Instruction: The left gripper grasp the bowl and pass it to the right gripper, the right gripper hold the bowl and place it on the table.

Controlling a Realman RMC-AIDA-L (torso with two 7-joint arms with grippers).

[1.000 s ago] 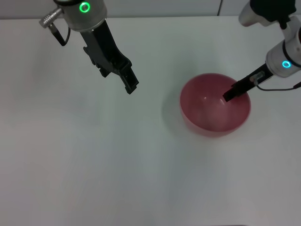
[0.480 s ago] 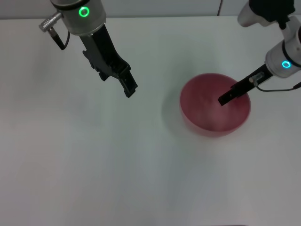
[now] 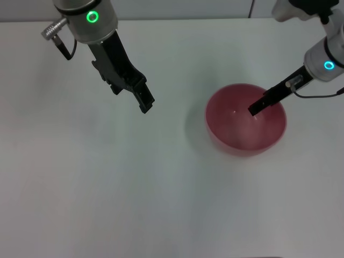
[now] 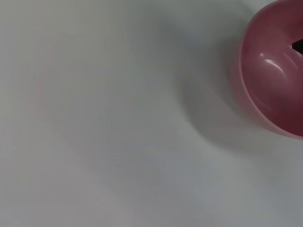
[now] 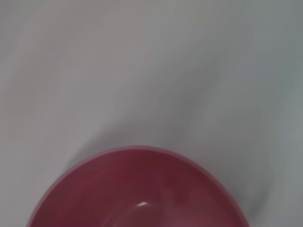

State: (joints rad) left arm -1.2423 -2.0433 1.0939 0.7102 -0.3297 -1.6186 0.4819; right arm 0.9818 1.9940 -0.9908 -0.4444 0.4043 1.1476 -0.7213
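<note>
The pink-red bowl (image 3: 245, 128) stands upright on the white table (image 3: 107, 188), right of centre. My right gripper (image 3: 255, 109), on the arm with the cyan ring, reaches in from the right and hangs over the bowl's inside, its tip above the hollow and apart from the rim. My left gripper (image 3: 145, 104), on the arm with the green ring, hangs over the table's far left part, well clear of the bowl. The left wrist view shows the bowl (image 4: 277, 75) off to one side, with a black tip of the right gripper (image 4: 298, 46) over it. The right wrist view looks down on the bowl's rim (image 5: 137, 156).
Bare white table surrounds the bowl on all sides. The table's far edge (image 3: 177, 20) runs along the top of the head view. A thin cable (image 3: 320, 97) loops under the right arm.
The left arm has drifted a little down and to the left. The right gripper has shifted slightly left over the bowl and its arm has risen. The bowl has stayed put.
</note>
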